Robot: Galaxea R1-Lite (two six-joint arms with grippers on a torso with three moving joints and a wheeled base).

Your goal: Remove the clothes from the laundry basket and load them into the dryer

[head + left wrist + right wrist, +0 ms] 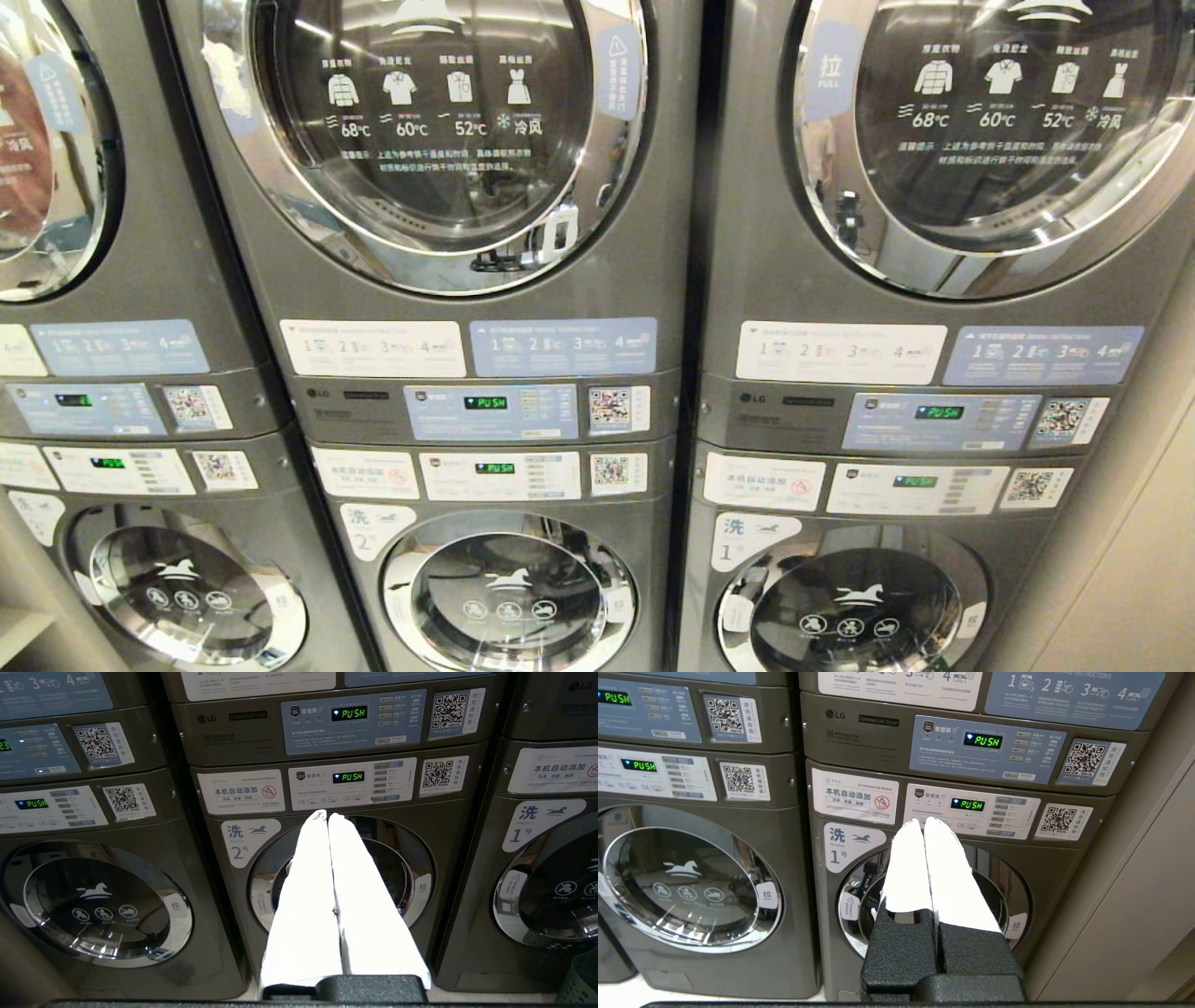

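Note:
Grey stacked machines fill the head view, with dryers above and washers below. The middle dryer (439,121) and the right dryer (1008,121) have their round glass doors closed. Neither arm shows in the head view. My left gripper (328,815) is shut and empty, its white fingers pressed together, and points at washer 2 (341,872). My right gripper (923,821) is also shut and empty, and points at washer 1 (934,896). A corner of the dark green mesh laundry basket (579,975) shows on the floor before washer 1. The clothes are out of view.
A third stack of machines (84,280) stands at the left. A beige wall (1134,882) closes in right of washer 1. Control panels (490,411) with green "PUSH" displays sit between each dryer and its washer. All washer doors are closed.

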